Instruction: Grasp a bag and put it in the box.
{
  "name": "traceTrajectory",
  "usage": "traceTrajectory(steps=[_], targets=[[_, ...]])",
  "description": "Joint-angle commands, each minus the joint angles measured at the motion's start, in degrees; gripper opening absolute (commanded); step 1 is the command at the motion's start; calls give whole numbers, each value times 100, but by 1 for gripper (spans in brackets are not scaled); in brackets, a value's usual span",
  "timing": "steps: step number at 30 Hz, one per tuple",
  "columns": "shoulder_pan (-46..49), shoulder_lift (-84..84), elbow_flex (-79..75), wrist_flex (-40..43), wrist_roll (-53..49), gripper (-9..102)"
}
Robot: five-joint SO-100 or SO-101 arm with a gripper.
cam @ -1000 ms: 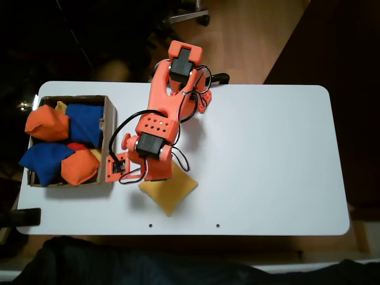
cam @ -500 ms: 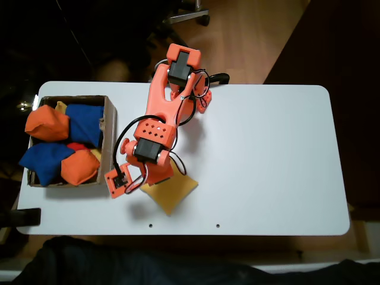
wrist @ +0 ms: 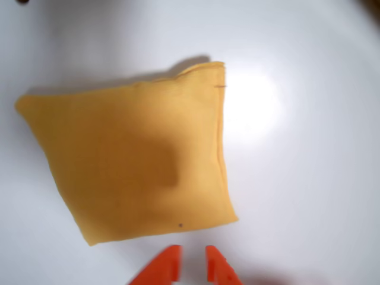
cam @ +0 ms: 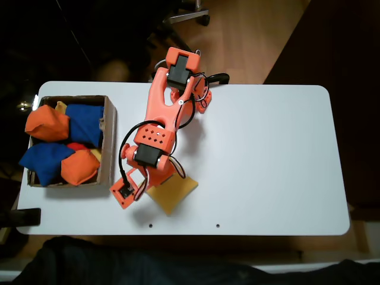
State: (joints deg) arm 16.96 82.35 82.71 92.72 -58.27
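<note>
Nearest, gripper (wrist: 191, 264): two orange fingertips enter the wrist view from the bottom edge, close together with a thin gap, clamped on nothing, just below the bag's lower edge.
Bag (wrist: 133, 166): soft yellow square, lying flat on the white table (wrist: 309, 178); in the fixed view the bag (cam: 175, 191) sits near the table's front edge, partly under the arm.
Arm (cam: 163, 127): orange, reaching from the table's far edge down toward the bag.
Box (cam: 107, 142): brown cardboard, at the table's left end in the fixed view, well apart from the bag.
Box contents: orange bean bags (cam: 47, 126) and blue bean bags (cam: 86, 122) heaped together.
</note>
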Motion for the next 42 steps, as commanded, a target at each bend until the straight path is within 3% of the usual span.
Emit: traceTrajectory(steps=[1, 12, 32, 42], targets=[[88, 18, -35, 44, -220, 19], [352, 0, 237, -18, -967, 51], [466, 105, 554, -598, -1477, 52], [483, 316, 809, -598, -2004, 67]])
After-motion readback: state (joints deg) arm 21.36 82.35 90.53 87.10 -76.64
